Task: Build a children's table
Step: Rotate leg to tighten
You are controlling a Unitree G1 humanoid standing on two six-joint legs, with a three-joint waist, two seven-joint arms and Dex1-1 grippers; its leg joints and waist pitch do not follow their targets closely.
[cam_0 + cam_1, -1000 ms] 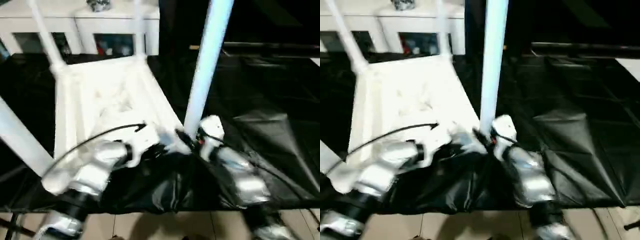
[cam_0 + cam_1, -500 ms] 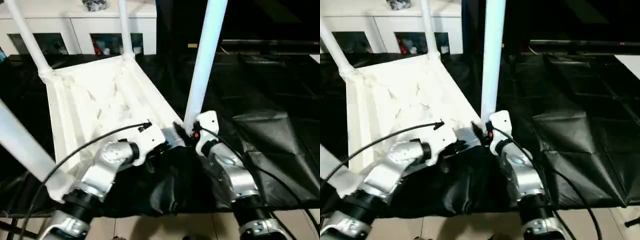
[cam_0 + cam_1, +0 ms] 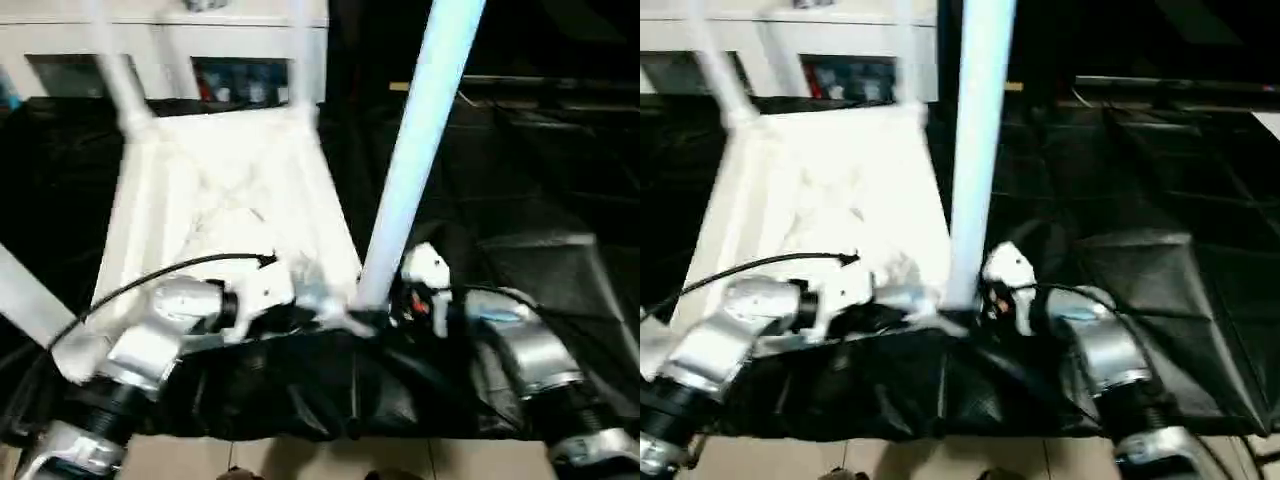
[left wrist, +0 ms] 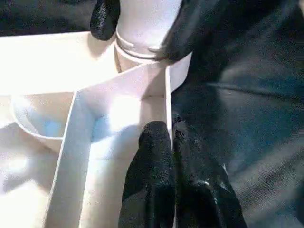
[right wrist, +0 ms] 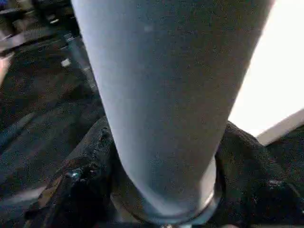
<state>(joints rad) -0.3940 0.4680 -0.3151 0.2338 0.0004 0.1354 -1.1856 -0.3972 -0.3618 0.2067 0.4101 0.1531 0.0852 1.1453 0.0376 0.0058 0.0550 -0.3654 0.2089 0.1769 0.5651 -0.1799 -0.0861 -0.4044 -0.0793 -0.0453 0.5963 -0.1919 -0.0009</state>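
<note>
Since a second earlier, both silver forearms had swung outward from the middle, the left arm (image 3: 150, 345) toward the robot's left and the right arm (image 3: 530, 355) toward its right, while both grippers stayed at the near corner of the upturned children's table (image 3: 225, 200). Nearest, the left gripper (image 4: 172, 142) was clenched shut, its two black fingers (image 4: 152, 166) pressed together on the thin white rib wall of the table's underside, one finger on each face of that wall. Just past its tips, the rib walls met at the corner socket, where the near leg (image 3: 420, 150) rose from the top. The right gripper (image 5: 164, 190) was clasped around the foot of that leg, a black finger (image 5: 90, 161) on either side of the round shaft, holding it just above the ringed collar at its base. In the left wrist view, those same fingers showed as dark pads (image 4: 105, 19) flanking the leg's base. The leg stood up from the right gripper and leaned slightly to the robot's right. Beyond both grippers, the ribbed underside faced up on black sheeting (image 3: 540, 200), with two far legs (image 3: 120, 75) standing at its far corners. Behind them stood a white cabinet (image 3: 240, 40) with glass doors.
</note>
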